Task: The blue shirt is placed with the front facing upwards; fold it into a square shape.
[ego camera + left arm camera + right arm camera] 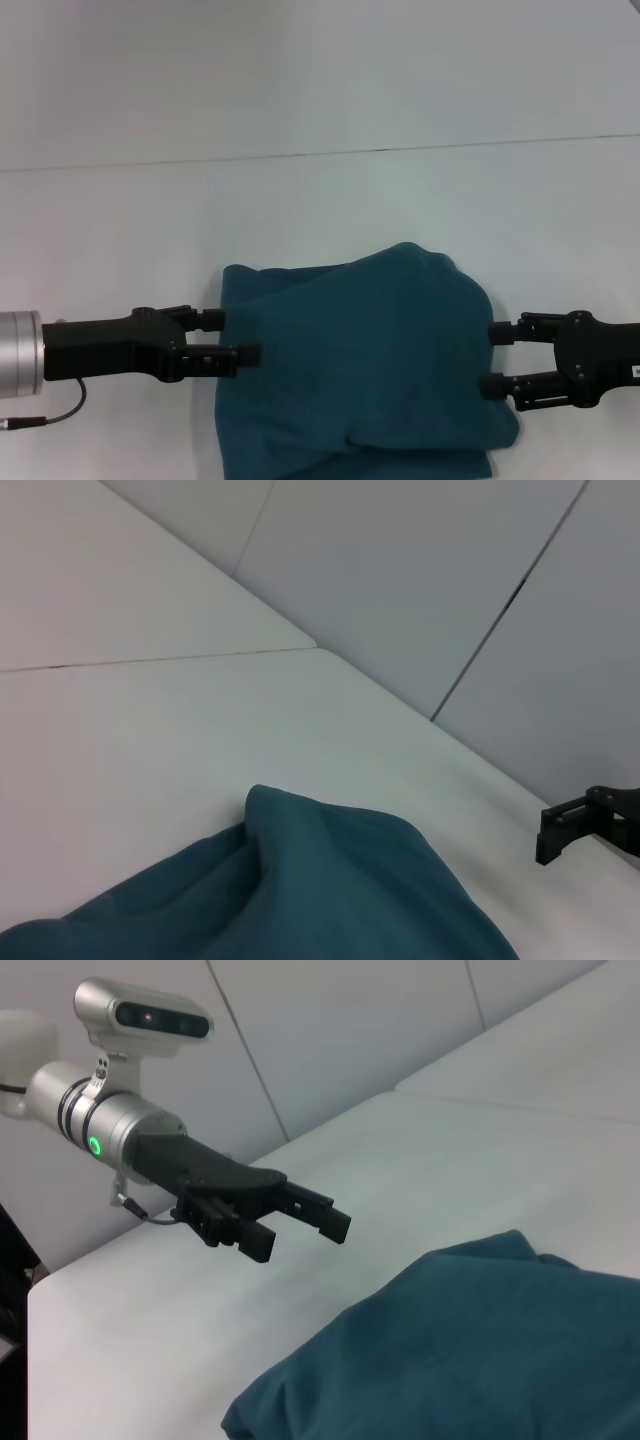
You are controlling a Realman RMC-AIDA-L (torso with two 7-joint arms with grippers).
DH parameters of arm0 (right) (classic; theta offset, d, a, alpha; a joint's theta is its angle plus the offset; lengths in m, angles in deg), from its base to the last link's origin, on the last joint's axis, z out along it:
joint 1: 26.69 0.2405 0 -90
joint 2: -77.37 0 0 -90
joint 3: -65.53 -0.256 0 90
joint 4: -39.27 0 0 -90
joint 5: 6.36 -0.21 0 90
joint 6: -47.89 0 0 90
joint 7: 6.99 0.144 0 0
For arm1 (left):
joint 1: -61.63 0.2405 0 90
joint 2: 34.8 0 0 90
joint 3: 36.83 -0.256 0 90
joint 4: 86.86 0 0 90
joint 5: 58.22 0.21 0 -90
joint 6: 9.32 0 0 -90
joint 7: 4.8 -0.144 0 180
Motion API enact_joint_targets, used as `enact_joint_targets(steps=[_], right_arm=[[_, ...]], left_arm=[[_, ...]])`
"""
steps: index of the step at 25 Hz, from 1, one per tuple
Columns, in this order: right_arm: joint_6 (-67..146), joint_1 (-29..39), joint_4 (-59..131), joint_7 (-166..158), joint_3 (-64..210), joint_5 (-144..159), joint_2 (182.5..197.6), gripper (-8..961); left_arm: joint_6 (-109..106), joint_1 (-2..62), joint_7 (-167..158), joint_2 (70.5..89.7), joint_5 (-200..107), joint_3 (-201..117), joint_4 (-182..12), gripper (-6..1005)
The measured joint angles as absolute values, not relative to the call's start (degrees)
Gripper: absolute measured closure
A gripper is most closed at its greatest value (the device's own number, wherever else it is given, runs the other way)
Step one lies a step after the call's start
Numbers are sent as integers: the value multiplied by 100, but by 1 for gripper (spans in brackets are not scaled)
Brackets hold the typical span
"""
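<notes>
Two level arms flank blue shirt [360,360], left pincer [232,336] open, right pincer [492,358] open, both empty.

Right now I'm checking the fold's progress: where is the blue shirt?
In the head view the blue shirt lies bunched on the white table, near centre, between the open left gripper and open right gripper.

**Nothing readable from my station**

I can find no text, label, brand, number or sign in any of my three views. The blue shirt [360,370] lies bunched with only plain fabric showing, no lettering or tag facing my cameras. The worktop [300,90] is unmarked. A small pale patch sits on the right arm's casing at the head view's edge, too small to read.
</notes>
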State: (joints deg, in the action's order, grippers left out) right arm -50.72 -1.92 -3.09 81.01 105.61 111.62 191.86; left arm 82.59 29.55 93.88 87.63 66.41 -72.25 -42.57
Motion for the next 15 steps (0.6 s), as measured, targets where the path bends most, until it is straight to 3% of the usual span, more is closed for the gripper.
enact_joint_targets(steps=[15], right_arm=[[-5069,-140,-309,8099,10557,11188,19179,38]], left_arm=[[8298,2955,9389,8750,6640,-7224,-4257,65]])
